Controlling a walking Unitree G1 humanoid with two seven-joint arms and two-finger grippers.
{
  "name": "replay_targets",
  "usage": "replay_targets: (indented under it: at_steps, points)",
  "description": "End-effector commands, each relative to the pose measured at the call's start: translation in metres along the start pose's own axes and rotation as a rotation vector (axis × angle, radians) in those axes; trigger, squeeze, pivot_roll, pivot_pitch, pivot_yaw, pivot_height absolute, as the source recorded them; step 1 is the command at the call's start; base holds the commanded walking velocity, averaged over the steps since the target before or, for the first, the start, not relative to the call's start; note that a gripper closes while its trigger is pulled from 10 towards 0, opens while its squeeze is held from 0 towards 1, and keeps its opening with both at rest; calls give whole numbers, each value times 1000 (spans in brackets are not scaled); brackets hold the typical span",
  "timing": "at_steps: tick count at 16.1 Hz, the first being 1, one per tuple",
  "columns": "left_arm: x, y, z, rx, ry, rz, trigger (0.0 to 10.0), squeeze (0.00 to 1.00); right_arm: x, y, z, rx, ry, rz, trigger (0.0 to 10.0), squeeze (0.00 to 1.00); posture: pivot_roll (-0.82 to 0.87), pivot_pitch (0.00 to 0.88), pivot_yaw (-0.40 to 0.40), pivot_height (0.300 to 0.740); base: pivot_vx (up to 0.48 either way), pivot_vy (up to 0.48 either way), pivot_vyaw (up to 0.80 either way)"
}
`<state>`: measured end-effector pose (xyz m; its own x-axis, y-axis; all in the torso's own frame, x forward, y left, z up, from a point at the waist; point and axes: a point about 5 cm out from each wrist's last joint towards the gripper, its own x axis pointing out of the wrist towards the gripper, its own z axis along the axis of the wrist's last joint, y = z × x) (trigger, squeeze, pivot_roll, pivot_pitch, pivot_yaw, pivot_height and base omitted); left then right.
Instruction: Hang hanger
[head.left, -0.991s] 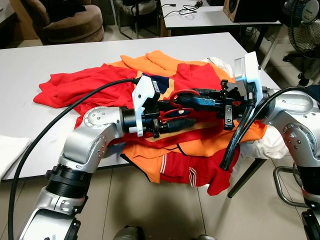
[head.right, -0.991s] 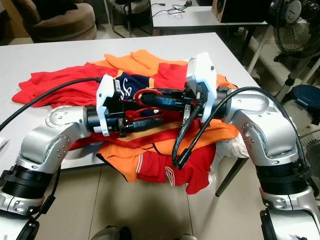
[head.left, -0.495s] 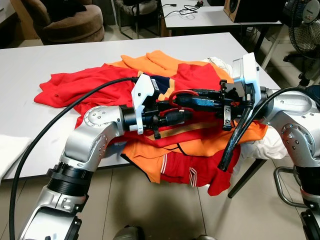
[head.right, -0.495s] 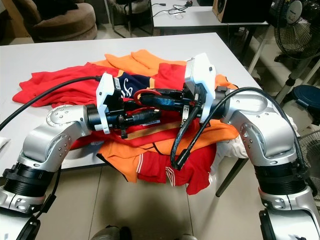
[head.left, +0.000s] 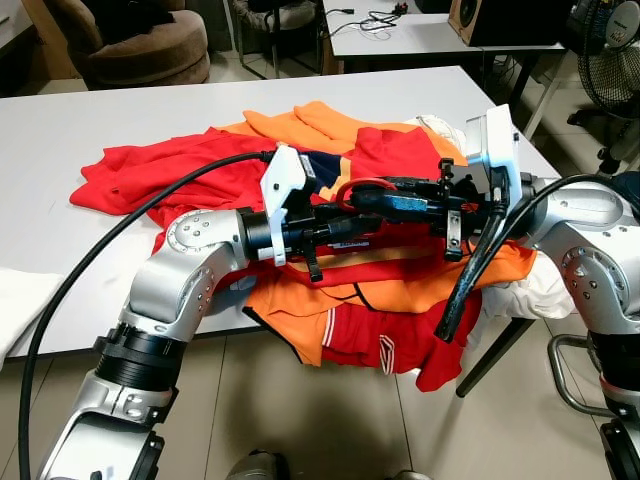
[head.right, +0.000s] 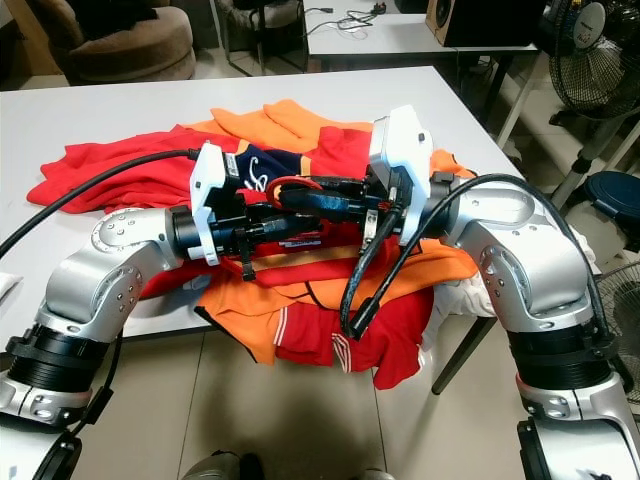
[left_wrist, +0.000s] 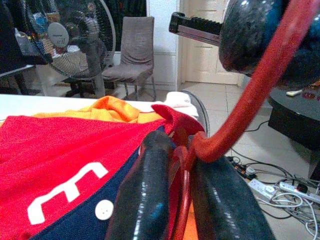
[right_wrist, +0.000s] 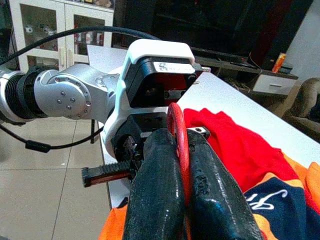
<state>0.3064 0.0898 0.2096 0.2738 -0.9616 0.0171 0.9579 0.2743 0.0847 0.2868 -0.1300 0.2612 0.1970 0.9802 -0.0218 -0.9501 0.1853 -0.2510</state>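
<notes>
You have the red hanger (head.left: 352, 189) pinched between both claws, held over the heap of clothes (head.left: 330, 290) at the 4 o'clock corner of the white desk (head.left: 60, 140). The left claw (head.left: 345, 228) reaches in from 9 o'clock and the right claw (head.left: 385, 203) from 3 o'clock, so the two meet tip to tip over the pile. In the left wrist view, the left fingers (left_wrist: 145, 200) are closed on the thin red wire where it bends, and in the right wrist view the right fingers (right_wrist: 155, 195) are clamped on the red loop.

Expect the hanger to be light and stiff, but thin and smooth, so it will likely twist or slide in a pinch if you swing it quickly. Your best hold is probably on a straight run close to a bend, where the wire cannot roll. A red and navy shirt (left_wrist: 65, 185) lies under the wire, though whether the two touch cannot be told; that cloth is soft and may snag and drag along if the wire catches it. Whether the shirt is already threaded on the hanger cannot be told.
</notes>
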Motion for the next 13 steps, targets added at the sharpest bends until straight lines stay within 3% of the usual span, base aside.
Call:
replay_targets:
  at_steps: [1, 4, 5, 10, 13]
  points:
    - [-2, 5, 8, 18, -35, 11, 0, 0, -1, -1, 5, -27, -4, 4, 0, 0, -175, 42, 59, 740, 0, 0, 0]
    - [-2, 5, 11, 18, -62, 11, 0, 0, -2, -1, 6, -27, -4, -2, 353, 0, -177, 41, 61, 740, 0, 0, 0]
    - [-2, 6, 12, 21, -68, 15, 0, 0, -2, -3, 6, -27, -5, -26, 10000, 1000, -178, 40, 60, 740, 0, 0, 0]
    - [-2, 12, 18, 46, -95, 38, 0, 0, -7, -7, 8, -45, -7, -52, 10000, 1000, -181, 34, 67, 740, 0, 0, 0]
    - [-5, 16, 25, 65, -115, 40, 0, 0, -24, -8, -2, -68, 65, -131, 10000, 1000, -187, 25, 74, 740, 0, 0, 0]
